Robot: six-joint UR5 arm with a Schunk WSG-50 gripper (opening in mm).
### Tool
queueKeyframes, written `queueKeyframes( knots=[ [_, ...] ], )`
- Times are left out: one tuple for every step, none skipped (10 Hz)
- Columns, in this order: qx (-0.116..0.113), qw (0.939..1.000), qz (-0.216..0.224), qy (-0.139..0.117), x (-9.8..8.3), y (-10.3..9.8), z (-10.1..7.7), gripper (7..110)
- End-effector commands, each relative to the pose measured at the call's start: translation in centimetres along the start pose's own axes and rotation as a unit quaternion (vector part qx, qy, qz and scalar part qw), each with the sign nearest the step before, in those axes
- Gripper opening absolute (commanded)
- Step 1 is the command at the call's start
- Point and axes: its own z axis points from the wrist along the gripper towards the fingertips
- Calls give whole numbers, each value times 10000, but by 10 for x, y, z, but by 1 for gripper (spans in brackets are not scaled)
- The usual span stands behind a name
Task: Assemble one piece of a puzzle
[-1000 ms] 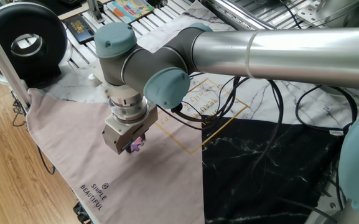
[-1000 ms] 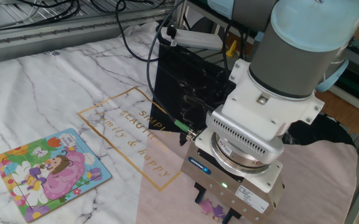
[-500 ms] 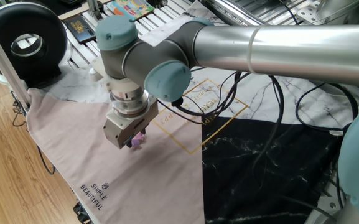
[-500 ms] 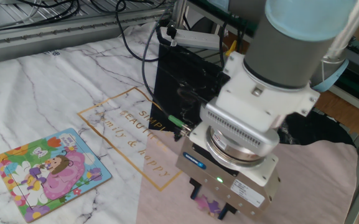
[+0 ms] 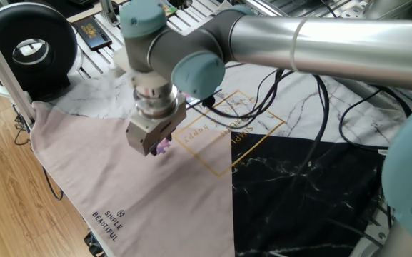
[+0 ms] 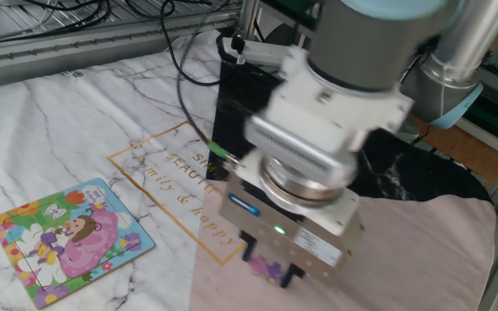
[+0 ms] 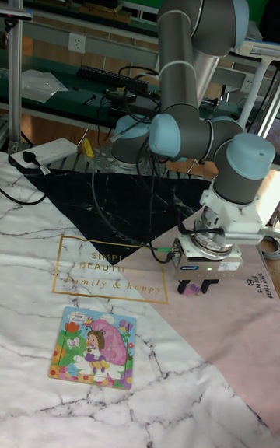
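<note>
Figure: a single arm carrying a jigsaw piece toward its board, shown from three sides. The gripper points straight down over the pink cloth that covers this part of the counter, and its two dark fingers are drawn in narrow on the piece, a tiny purple scrap visible between them in both fixed views and as a speck under the tool in the tall view. The piece hangs at the fingertips; whether it clears the cloth or brushes it cannot be told from these angles. A vertical grasp of this kind keeps the flat piece level, which suits lowering it into a flat recess. The puzzle, a small square board with a pink, yellow and green cartoon and a blue edge, lies flat on the marble-patterned cloth, well apart from the gripper, beyond the gold-lettered frame printed where the cloths meet. In the tall view the same board sits toward the near left, with the gripper to its right and a little farther back. The gap the piece is meant to fill is too small to make out. By judgement the carry is under way and the fitting not yet begun; the next move calls for travel across to the board and careful alignment of the knobbed edges.
</note>
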Motion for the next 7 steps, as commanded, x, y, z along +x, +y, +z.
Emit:
queueKeyframes(
  knots=[
    [-28, 9999, -98, -50, -16, -33, -13, 44],
    [1, 9999, -106, -75, -23, -42, -16, 44],
    [-5, 9999, -121, -116, -32, -53, -18, 44],
    [-3, 9999, -121, -123, -39, -62, -20, 44],
    [41, 9999, -68, -145, -45, -68, -18, 44],
    [75, 9998, 15, -201, -53, -70, -14, 44],
    [104, 9996, 75, -235, -60, -71, -11, 44]
  ],
)
